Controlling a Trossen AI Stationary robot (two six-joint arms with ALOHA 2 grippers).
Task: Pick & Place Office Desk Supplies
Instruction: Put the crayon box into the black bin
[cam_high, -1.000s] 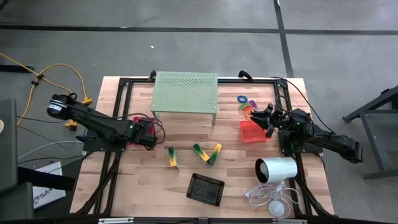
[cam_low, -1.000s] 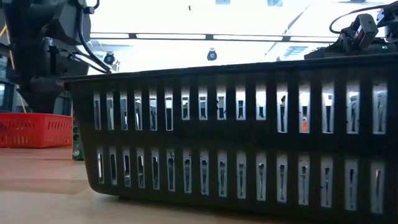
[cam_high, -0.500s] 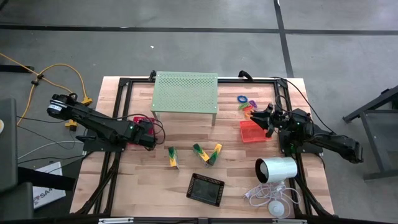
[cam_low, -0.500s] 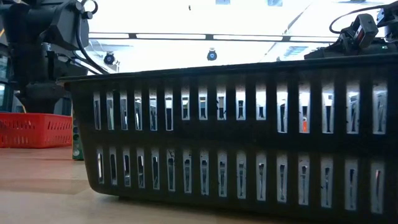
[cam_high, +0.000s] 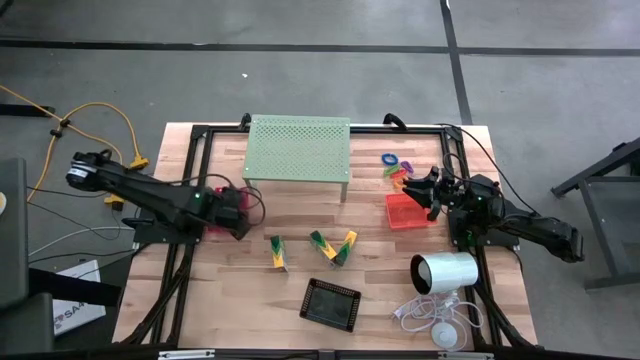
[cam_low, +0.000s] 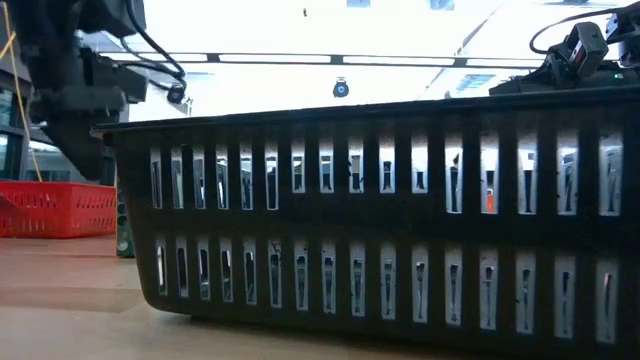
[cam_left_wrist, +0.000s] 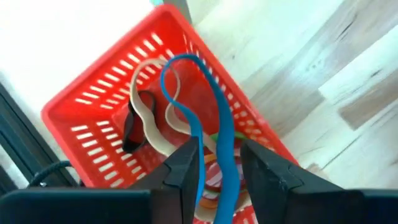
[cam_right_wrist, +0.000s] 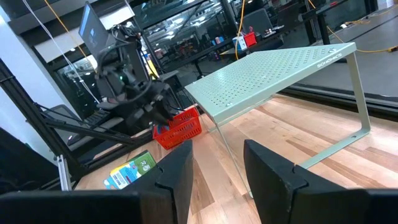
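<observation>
The left gripper (cam_left_wrist: 217, 171) hangs jaws parted above the red slotted plastic tray (cam_left_wrist: 93, 106) on the counter, and the blue rubber-band loop (cam_left_wrist: 205, 106) draped between them could snag and lift out.

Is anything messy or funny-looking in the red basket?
Yes. A blue rubber band stands looped up out of the red tray between the open left gripper fingers instead of lying flat, tangled with a pale band.
</observation>
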